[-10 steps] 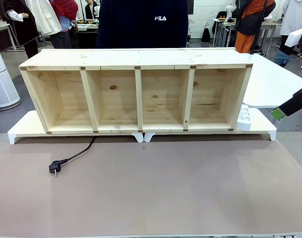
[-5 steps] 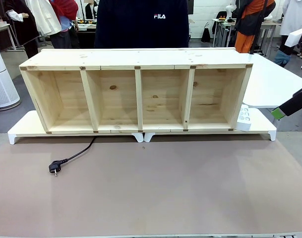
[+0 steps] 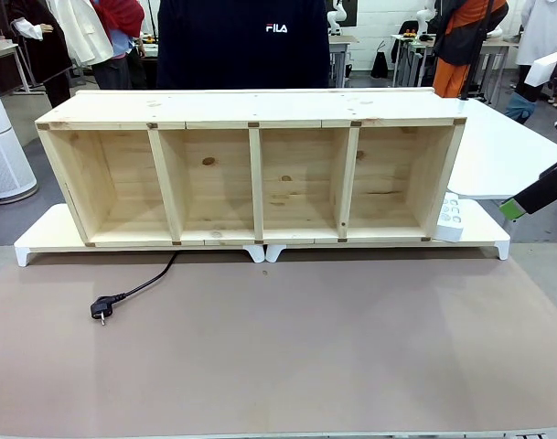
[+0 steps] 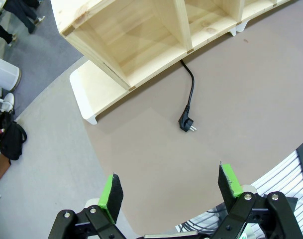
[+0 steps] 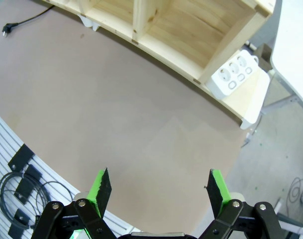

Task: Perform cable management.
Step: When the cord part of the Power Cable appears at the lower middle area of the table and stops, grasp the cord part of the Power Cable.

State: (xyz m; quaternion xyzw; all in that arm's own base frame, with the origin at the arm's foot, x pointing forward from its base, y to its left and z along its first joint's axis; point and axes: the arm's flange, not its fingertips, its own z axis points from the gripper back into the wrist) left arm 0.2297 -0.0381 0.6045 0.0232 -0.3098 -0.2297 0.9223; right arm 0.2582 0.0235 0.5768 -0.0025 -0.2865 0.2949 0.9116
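Green-padded left hand spread wide above mat; right hand likewise.

black cable, plug end lying flat

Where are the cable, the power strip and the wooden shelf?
cable (image 3: 100, 310), front view, on its black plug end.
power strip (image 3: 452, 218), front view, on its white socket face.
wooden shelf (image 3: 256, 108), front view, on its top board.

Bright even light, fisheye-bent edges.
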